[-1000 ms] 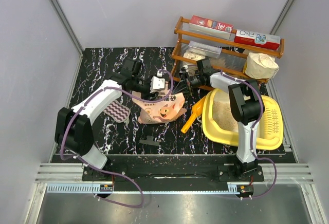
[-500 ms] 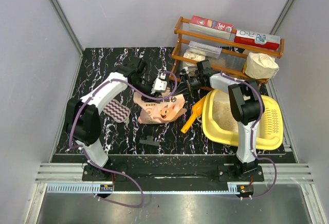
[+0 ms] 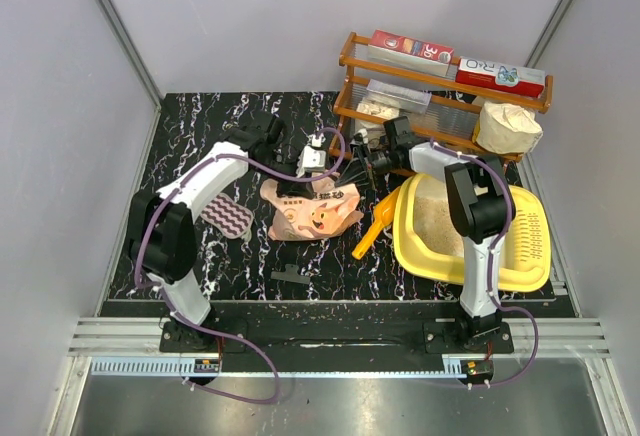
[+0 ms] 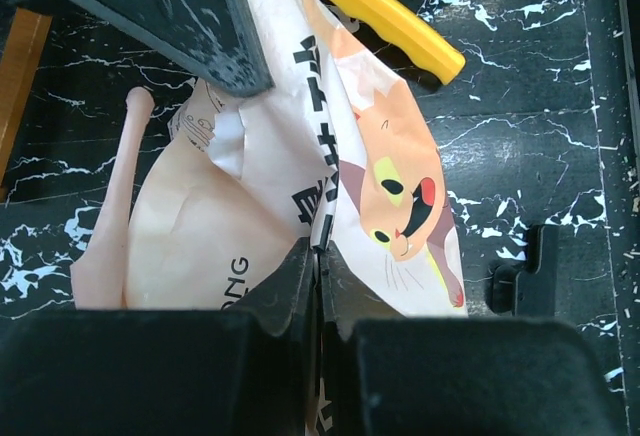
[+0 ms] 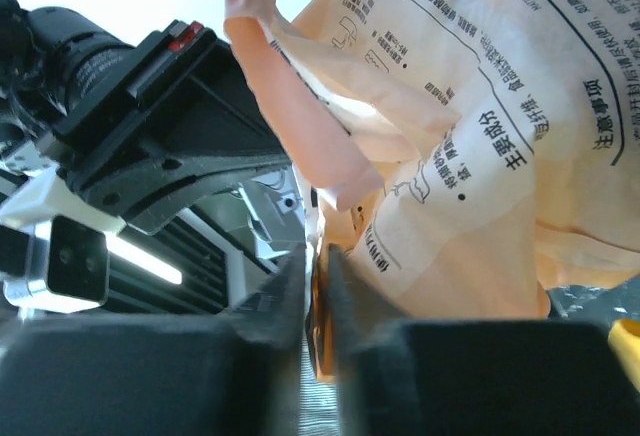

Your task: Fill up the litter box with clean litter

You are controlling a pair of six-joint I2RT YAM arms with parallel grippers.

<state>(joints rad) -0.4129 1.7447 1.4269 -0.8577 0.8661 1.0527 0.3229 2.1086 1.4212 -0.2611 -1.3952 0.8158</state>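
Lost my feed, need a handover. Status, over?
Left gripper shut on litter bag. Right gripper pinching it too. Litter box holds some litter. Scoop lies between bag and box.

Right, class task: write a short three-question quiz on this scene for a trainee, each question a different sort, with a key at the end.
1. True or false: the litter box already holds some litter.
2. What lies between the litter bag and the litter box? A) yellow scoop B) a brush C) a white sack
3. Fill in: the left pincer and the right pincer are both shut on the ____.
Key: 1 true; 2 A; 3 litter bag.
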